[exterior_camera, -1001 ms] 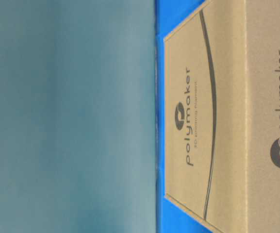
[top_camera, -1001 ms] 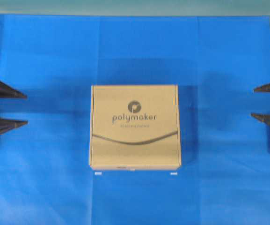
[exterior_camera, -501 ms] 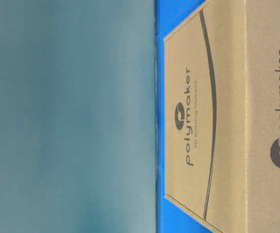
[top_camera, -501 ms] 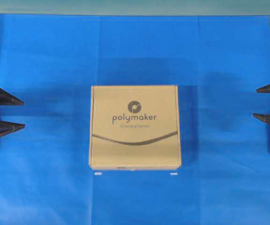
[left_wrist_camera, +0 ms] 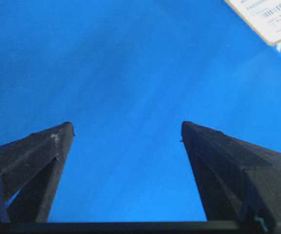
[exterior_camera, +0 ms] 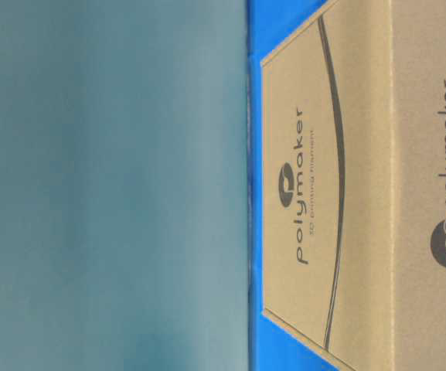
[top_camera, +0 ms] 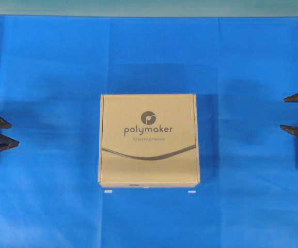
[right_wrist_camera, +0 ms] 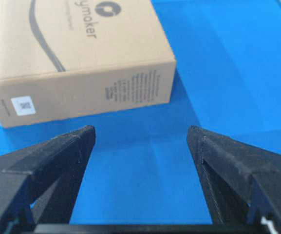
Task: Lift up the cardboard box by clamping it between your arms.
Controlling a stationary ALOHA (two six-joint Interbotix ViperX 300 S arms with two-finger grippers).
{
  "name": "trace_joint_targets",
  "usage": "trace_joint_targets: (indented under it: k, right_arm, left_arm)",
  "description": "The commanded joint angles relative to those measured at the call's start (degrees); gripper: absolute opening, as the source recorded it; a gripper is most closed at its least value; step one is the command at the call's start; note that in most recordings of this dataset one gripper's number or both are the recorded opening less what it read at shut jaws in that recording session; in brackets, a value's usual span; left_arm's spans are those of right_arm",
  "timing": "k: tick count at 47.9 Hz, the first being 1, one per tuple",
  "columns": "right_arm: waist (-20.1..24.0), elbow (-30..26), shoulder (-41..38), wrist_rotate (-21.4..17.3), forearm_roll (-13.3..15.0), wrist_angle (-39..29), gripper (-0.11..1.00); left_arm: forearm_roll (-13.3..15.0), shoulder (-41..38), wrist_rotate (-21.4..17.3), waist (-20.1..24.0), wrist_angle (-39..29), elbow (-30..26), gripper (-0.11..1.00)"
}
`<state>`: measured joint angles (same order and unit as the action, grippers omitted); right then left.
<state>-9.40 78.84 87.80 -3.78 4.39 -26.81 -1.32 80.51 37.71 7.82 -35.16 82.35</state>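
Box dead centre, both arms out wide at the edges of the overhead view.

The cardboard box [top_camera: 149, 140] lies flat on the blue cloth [top_camera: 149, 51] in the middle of the overhead frame, printed top facing up, wording reading level from left to right; it looks close to square, so no long axis to call, and its sides run square with the frame. The left gripper [top_camera: 3, 133] sits at the far left edge, the right gripper [top_camera: 289, 113] at the far right, both well apart from the box and both with fingers spread wide, holding nothing. That flanking setup makes sense: one arm on each side means they can press inward on opposite walls. In the right wrist view the box's labelled side wall faces that gripper. Nothing clamped yet.
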Motion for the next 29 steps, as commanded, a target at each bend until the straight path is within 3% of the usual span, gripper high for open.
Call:
trace_joint_targets:
  k: [1,6,9,13,14,17,20,29]
  right_arm:
    - [-0.09,-1.67,-0.35,0.35,0.18,0.26,0.99]
    - [-0.09,-1.67,-0.35,0.35,0.18,0.26,0.99]
    - [-0.09,-1.67,-0.35,0.35,0.09,0.18,0.99]
    - [-0.09,-1.67,-0.35,0.35,0.18,0.18,0.99]
    - [-0.09,-1.67,-0.35,0.35,0.18,0.18,0.99]
    - [-0.09,-1.67,-0.26,0.35,0.18,0.26,0.99]
    - [-0.09,-1.67,-0.35,0.35,0.18,0.26,0.99]
    - [-0.09,-1.67,-0.26,0.35,0.18,0.26,0.99]
  left_arm:
    - [-0.53,-1.32,0.0,0.7,5.36,0.18,0.87]
    - [-1.05,-2.46,-1.67,1.76,15.56,0.97,0.87]
    - [-1.49,-3.6,-6.15,2.72,21.27,1.67,0.87]
    - [-1.49,-4.66,-15.03,3.25,26.72,1.76,0.87]
    - [-1.41,-4.75,-18.72,3.25,28.21,1.67,0.87]
    - [-1.32,-4.92,-25.93,3.25,28.92,2.02,0.87]
    - [-0.97,-5.36,-30.15,3.34,29.53,2.11,0.87]
    - [-0.97,-5.45,-31.38,3.34,30.32,2.29,0.87]
